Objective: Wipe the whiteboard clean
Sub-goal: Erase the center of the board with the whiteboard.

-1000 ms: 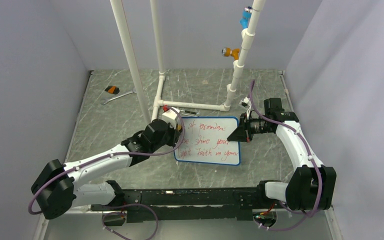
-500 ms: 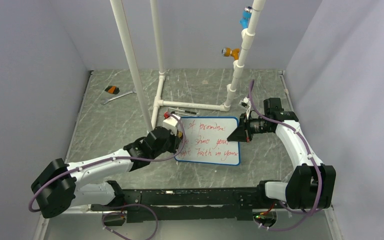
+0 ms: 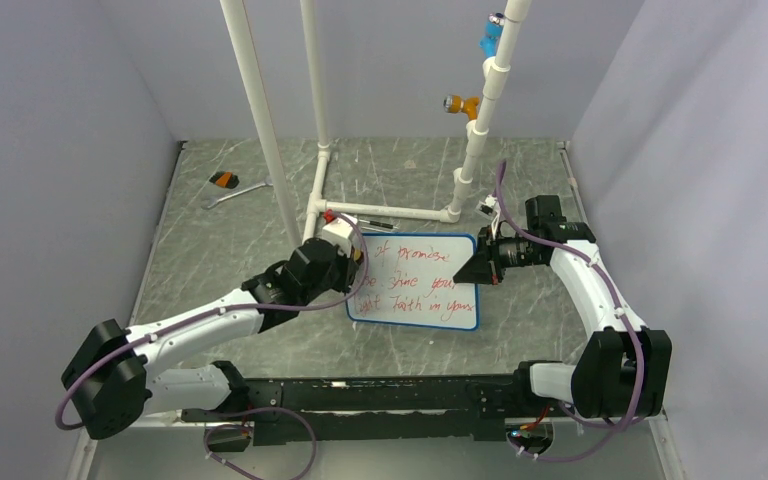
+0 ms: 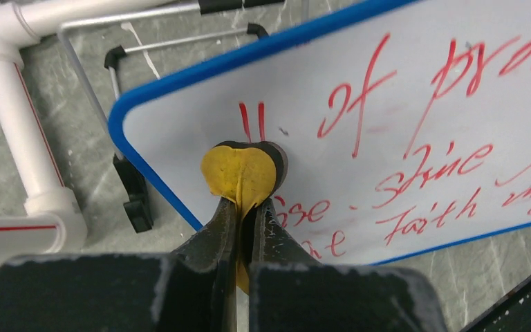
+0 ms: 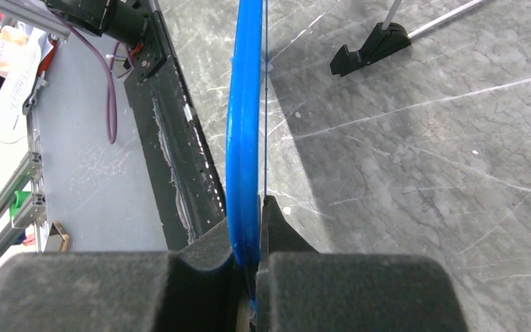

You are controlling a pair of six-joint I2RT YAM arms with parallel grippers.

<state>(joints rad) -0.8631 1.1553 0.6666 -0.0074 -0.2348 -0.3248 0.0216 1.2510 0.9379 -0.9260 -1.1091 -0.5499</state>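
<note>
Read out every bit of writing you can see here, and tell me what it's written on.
"of promise": top line, red handwriting on the whiteboard.
"shine your": middle line of the same board, its start unreadable.
"faith in your": bottom line, its start unreadable.
Nothing else legible anywhere.

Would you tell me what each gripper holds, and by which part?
The right gripper clamps the whiteboard by its right blue edge; the left gripper pinches a yellow eraser pad by its near edge.

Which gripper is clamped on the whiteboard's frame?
The right gripper: its jaws pinch the whiteboard by its blue edge. The left gripper instead holds a yellow pad against its face.
</note>
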